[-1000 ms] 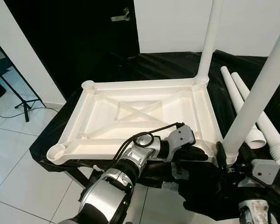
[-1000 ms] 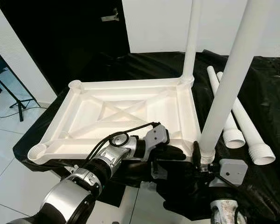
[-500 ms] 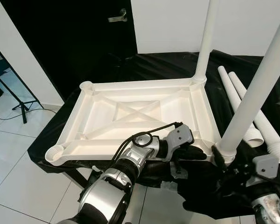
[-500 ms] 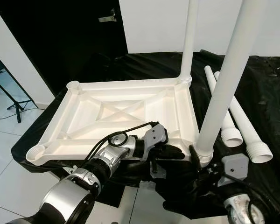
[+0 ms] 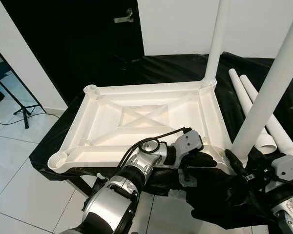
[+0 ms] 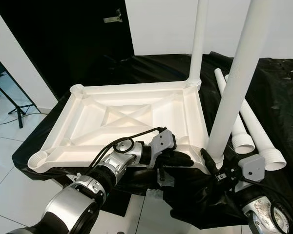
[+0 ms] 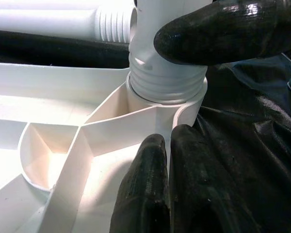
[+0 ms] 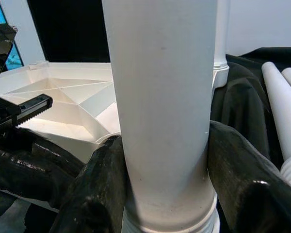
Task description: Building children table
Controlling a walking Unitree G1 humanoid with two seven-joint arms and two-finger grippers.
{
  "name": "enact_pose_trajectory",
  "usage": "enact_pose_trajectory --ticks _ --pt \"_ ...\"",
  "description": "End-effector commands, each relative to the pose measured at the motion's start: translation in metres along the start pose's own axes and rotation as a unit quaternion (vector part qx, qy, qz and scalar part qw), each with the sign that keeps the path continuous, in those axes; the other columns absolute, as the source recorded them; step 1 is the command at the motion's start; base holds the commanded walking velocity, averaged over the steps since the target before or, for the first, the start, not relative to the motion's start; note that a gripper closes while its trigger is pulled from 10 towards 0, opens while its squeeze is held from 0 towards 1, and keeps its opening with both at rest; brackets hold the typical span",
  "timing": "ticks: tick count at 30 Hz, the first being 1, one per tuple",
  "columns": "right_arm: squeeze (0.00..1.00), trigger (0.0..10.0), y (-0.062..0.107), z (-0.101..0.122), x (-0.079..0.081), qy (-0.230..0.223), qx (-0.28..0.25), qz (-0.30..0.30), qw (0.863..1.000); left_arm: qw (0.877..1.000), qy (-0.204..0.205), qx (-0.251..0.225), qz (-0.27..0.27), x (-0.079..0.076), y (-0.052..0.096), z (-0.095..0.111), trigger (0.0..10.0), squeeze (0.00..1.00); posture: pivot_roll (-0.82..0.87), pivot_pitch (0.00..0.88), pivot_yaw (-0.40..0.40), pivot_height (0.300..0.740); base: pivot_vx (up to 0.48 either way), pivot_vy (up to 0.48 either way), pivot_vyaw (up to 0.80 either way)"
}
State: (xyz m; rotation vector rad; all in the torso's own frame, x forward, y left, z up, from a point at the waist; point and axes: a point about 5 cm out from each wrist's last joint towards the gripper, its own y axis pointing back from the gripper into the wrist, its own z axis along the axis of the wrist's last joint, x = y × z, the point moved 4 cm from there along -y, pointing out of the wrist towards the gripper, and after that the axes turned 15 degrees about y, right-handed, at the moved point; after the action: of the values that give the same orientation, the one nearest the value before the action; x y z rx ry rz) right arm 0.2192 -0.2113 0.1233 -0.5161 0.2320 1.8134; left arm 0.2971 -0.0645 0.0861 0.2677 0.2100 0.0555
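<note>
The white tabletop (image 5: 136,122) lies upside down on black cloth. One white leg (image 5: 214,44) stands upright in its far right corner socket. A second leg (image 5: 271,83) leans at the near right corner, its threaded end (image 7: 167,82) sitting in that socket. My right gripper (image 8: 165,160) is shut on this leg just above the thread, one finger (image 8: 94,189) on each side. My left gripper (image 5: 205,160) lies along the near rim beside that corner, its fingers (image 7: 145,194) pinched together over the rim edge. Two loose legs (image 5: 251,105) lie on the cloth to the right.
The black cloth (image 5: 176,68) covers a low stand and hangs over its edges. Behind it are a dark door (image 5: 88,39) and a white wall. A tripod foot (image 5: 24,109) stands on the tiled floor at the left.
The held leg's lower end has stayed at the near right corner socket, and my right wrist has swung out to the right. The left gripper has stayed on the rim.
</note>
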Motion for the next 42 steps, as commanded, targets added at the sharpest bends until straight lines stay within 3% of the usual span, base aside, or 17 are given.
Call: enact_pose_trajectory --ticks 1,6,8,9,12,21,24,29,30,32,33,34,36,37,38,39,42 --pt "0.00 0.0 0.006 -0.006 0.011 -0.002 0.018 0.022 1.000 0.994 0.062 0.064 0.066 0.006 0.004 -0.048 10.0 0.00 0.01 0.000 0.095 0.740 0.000 0.000 0.00" --pt "0.00 0.0 0.013 -0.012 0.005 -0.023 0.052 -0.082 0.995 0.994 0.060 0.063 0.063 0.005 0.002 -0.046 10.0 0.00 0.02 0.000 0.088 0.740 0.000 0.000 0.00" --pt "0.00 0.0 0.013 -0.012 0.005 -0.023 0.052 -0.082 0.995 0.994 0.060 0.063 0.063 0.005 0.002 -0.046 10.0 0.00 0.02 0.000 0.088 0.740 0.000 0.000 0.00" --pt "0.00 0.0 0.020 -0.018 -0.003 -0.022 0.078 -0.145 0.986 0.994 0.066 0.061 0.065 0.005 0.003 -0.047 10.0 0.00 0.01 0.000 0.087 0.740 0.000 0.000 0.00" --pt "0.00 0.0 0.028 -0.025 -0.012 -0.014 0.113 -0.233 0.966 0.993 0.065 0.069 0.063 0.003 0.003 -0.053 10.0 0.00 0.01 0.000 0.086 0.740 0.000 0.000 0.00" --pt "0.00 0.0 0.018 -0.016 -0.015 0.010 0.103 -0.285 0.953 0.994 0.061 0.060 0.065 0.005 0.000 -0.045 10.0 0.00 0.01 0.000 0.083 0.740 0.000 0.000 0.00" --pt "0.00 0.0 0.023 -0.013 -0.018 0.047 0.111 -0.289 0.950 0.994 0.062 0.065 0.064 0.003 0.001 -0.049 10.0 0.00 0.01 0.000 0.080 0.740 0.000 0.000 0.00" --pt "0.00 0.0 0.020 -0.014 -0.014 0.046 0.115 -0.277 0.953 0.994 0.063 0.066 0.064 0.003 0.001 -0.050 10.0 0.00 0.01 0.000 0.076 0.740 0.000 0.000 0.00" --pt "0.37 10.0 0.010 -0.013 -0.004 0.027 0.101 -0.229 0.968 0.994 0.063 0.061 0.066 0.004 -0.001 -0.047 10.0 0.00 0.01 0.000 0.073 0.740 0.000 0.000 0.00" --pt "0.37 10.0 0.010 -0.013 -0.004 0.027 0.101 -0.229 0.968 0.994 0.063 0.061 0.066 0.004 -0.001 -0.047 10.0 0.00 0.01 0.000 0.073 0.740 0.000 0.000 0.00" --pt "1.00 10.0 0.003 -0.011 0.002 0.000 0.083 -0.188 0.979 0.994 0.064 0.059 0.067 0.004 -0.001 -0.046 10.0 0.00 0.01 0.000 0.075 0.740 0.000 0.000 0.00" --pt "1.00 10.0 -0.002 -0.010 0.007 -0.016 0.068 -0.136 0.988 0.994 0.064 0.060 0.067 0.003 -0.001 -0.047 10.0 0.00 0.01 0.000 0.075 0.740 0.000 0.000 0.00" --pt "1.00 10.0 -0.002 -0.010 0.007 -0.016 0.068 -0.136 0.988 0.994 0.064 0.060 0.067 0.003 -0.001 -0.047 10.0 0.00 0.01 0.000 0.075 0.740 0.000 0.000 0.00" --pt "0.61 10.0 -0.006 -0.011 0.011 -0.025 0.061 -0.091 0.994 0.994 0.065 0.061 0.067 0.003 0.000 -0.049 10.0 0.00 0.00 0.000 0.075 0.740 0.000 0.000 0.00" --pt "0.61 10.0 -0.006 -0.011 0.011 -0.025 0.061 -0.091 0.994 0.994 0.065 0.061 0.067 0.003 0.000 -0.049 10.0 0.00 0.00 0.000 0.075 0.740 0.000 0.000 0.00" --pt "0.00 10.0 -0.007 -0.013 0.015 -0.016 0.054 -0.043 0.998 0.994 0.065 0.062 0.068 0.004 0.001 -0.049 10.0 0.00 0.00 0.000 0.076 0.740 0.000 0.000 0.00" --pt "0.00 10.0 -0.007 -0.017 0.016 0.003 0.049 0.016 0.999 0.994 0.065 0.060 0.071 0.005 0.001 -0.047 10.0 0.00 0.00 0.000 0.083 0.740 0.000 0.000 0.00"
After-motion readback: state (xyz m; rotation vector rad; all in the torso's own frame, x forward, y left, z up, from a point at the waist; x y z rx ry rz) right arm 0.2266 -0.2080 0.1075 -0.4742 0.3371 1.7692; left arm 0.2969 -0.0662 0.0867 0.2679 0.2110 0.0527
